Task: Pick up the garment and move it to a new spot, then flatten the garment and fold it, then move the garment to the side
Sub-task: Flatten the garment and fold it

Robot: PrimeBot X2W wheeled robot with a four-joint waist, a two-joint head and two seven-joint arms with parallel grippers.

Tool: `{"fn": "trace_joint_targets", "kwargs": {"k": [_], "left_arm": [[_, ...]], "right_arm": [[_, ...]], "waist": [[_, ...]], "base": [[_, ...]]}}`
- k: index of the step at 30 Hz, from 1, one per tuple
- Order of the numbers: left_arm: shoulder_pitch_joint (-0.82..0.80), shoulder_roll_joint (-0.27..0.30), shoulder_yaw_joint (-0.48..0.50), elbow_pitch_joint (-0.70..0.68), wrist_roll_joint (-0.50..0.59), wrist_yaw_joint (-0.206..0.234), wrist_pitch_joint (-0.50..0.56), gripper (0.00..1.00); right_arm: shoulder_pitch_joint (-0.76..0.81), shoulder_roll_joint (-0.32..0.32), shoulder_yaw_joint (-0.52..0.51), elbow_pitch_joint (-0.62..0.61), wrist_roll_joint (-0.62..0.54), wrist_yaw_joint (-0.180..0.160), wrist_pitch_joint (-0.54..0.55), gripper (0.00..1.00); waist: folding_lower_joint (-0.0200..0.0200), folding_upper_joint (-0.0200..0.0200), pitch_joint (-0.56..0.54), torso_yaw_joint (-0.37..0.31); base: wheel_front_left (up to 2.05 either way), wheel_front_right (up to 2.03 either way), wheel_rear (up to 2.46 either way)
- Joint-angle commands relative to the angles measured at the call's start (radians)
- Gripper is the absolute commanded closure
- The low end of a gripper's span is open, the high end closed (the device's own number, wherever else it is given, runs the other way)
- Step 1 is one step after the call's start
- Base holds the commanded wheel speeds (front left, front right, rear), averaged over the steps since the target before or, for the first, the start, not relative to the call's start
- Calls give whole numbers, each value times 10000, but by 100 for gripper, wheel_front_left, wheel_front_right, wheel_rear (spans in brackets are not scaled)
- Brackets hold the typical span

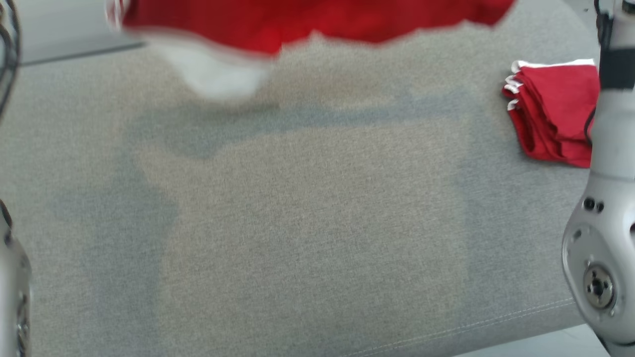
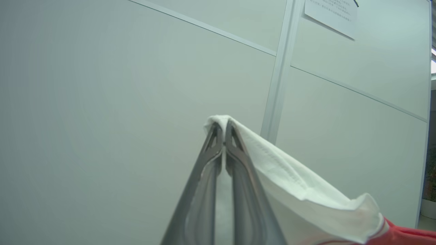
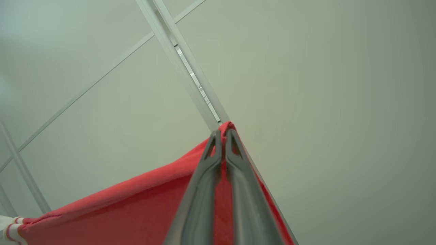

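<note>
- Left end effector [image 2: 223,127]: its 2 fingers are pressed together and pinch a white hem of the garment [image 2: 299,183] right at the tips. From there the cloth falls away to the lower right of the left wrist view, turning red at the corner.
- Right end effector [image 3: 223,134]: also fully closed, gripping a red fold of the same garment at its tips. The cloth runs down to the lower left of the right wrist view, ending in a white-and-red striped cuff.
- 1 counter [image 1: 317,223], covered in grey cloth, is the largest thing in the head view, with a stitched seam along its near right edge.
- 1 held garment, red with a white patch, hangs stretched between the 2 end effectors across the top of the head view. It is over the far part of the counter, blurred, with its soft shadow on the grey cloth below.
- 2 pale arms stand at the edges of the head view: the right arm [image 1: 603,238] and the left arm [image 1: 12,297].
- 1 stack of folded red cloth [image 1: 555,114] with white trim lies on the counter at the far right. It is partly behind the right arm and well apart from the held garment; the number of pieces in it cannot be told.
- 1 sheet of paper [image 2: 332,15] is fixed to the pale wall panel.
</note>
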State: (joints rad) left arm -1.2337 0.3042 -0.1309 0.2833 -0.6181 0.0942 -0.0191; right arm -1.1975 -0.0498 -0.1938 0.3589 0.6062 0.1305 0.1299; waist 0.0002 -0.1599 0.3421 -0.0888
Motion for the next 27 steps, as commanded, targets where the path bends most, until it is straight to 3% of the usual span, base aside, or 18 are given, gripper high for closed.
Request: {"fn": "trace_joint_targets", "kwargs": {"k": [1,5,13,22,27], "left_arm": [[-610,-19,-39,511,206,-125,-504,100],[-1288,-410,-14,1771,71,-543,-1461,100],[850,-1097,13,2415,-473,-1675,-2333,100],[4662,-1615,609,-526,-331,-2032,-2459,100],[6653,-1750,636,-2025,-181,-1790,-2444,100]], "right_arm": [[-514,-19,-3,662,-184,3,-511,100],[-1156,-15,419,2047,-203,3,-1479,100],[322,-428,2312,3774,376,3,-2320,100],[2341,-1121,4297,3158,2091,3,-2840,100],[3255,-1578,4881,2553,2696,3,-3135,100]], "waist": [[-2,-1,1012,285],[-2,-1,1650,486],[-2,-1,2315,827],[-2,-1,2036,842],[-2,-1,1572,867]], "base": [[0,0,0],[0,0,0],[0,0,0],[0,0,0],[0,0,0]]}}
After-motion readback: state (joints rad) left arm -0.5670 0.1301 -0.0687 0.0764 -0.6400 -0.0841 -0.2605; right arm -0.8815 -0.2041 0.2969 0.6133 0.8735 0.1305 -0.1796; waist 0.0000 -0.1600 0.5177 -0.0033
